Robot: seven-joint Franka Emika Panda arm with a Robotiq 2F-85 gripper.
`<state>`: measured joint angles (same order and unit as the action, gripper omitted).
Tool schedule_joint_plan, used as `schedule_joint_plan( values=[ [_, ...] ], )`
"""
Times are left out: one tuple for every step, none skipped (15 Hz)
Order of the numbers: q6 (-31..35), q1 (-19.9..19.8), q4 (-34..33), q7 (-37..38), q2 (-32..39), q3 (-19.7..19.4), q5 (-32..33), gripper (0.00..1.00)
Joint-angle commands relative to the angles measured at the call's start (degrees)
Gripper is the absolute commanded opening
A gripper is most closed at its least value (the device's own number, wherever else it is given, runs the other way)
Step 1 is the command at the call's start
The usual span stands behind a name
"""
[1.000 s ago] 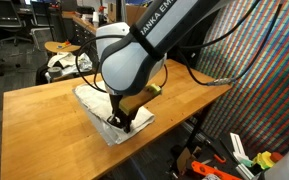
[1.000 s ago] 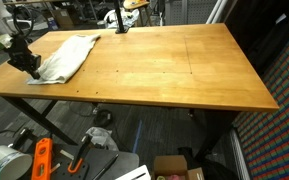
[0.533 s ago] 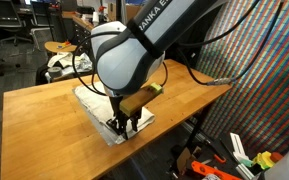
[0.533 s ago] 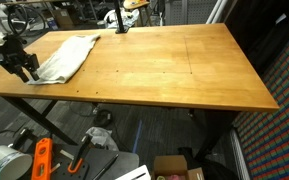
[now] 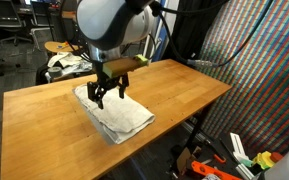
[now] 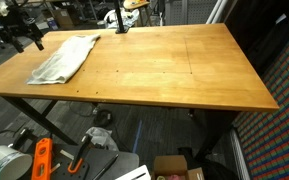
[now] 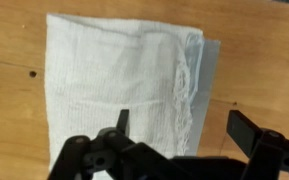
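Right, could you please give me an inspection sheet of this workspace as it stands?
Surface: wooden table, bare wood with a few small dark marks.
Job's things: white folded towel, lying flat near a table corner; layered edge shows in the wrist view.
Clutter: orange tool and cardboard box beside the table.
Grippers: gripper open and empty, raised above the towel, apart from it.
Cables: dark cables hang behind the arm.
Surroundings: colourful patterned panel beside the table.
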<state>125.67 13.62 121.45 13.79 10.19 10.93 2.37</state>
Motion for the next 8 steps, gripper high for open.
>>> schedule_joint_plan(
  values=[
    [-5.22,-2.30,-14.21,-3.36,7.65,-1.76,-2.56,1.00],
    [-6.65,-2.85,-17.58,-3.76,9.66,-2.32,-3.01,1.00],
    [-7.99,-3.41,-20.77,-4.13,11.66,-2.77,-3.82,1.00],
    [-9.09,-3.84,-23.65,-4.32,13.80,-3.16,-4.33,1.00],
    [-10.05,-3.99,-26.37,-3.79,16.06,-3.70,-4.20,1.00],
    [-10.57,-4.04,-28.70,-3.26,18.07,-4.19,-3.95,1.00],
    [-12.01,-4.14,-30.95,-3.44,20.10,-4.59,-3.68,1.00],
    [-12.27,-4.22,-32.91,-3.50,22.06,-4.90,-3.77,0.75]
  ],
)
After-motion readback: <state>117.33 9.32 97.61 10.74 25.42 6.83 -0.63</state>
